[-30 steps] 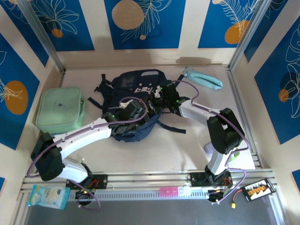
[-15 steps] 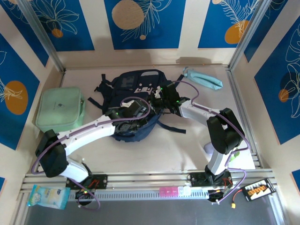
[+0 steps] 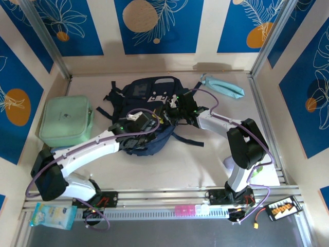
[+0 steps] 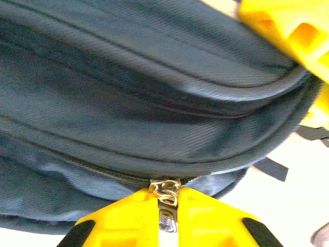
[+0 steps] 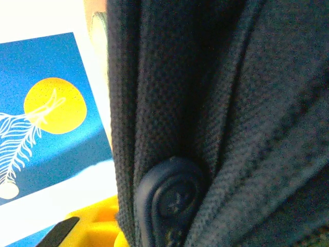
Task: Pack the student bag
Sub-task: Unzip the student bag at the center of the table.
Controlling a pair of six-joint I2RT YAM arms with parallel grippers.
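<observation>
large navy-blue fabric backpack (image 3: 146,95) lies mid-table, toward 12 o'clock. left gripper (image 4: 165,218) pinches a small metal zipper pull (image 4: 164,191). right gripper (image 3: 171,109) sits at the backpack's 3 o'clock side; its closure cannot be told.

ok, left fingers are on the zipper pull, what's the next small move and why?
Probably draw the zipper pull along its track to start opening the student bag. The left gripper is pinched on the pull, the zip beside it looks closed, and the right gripper seems to hold bag fabric, bracing it.
</observation>
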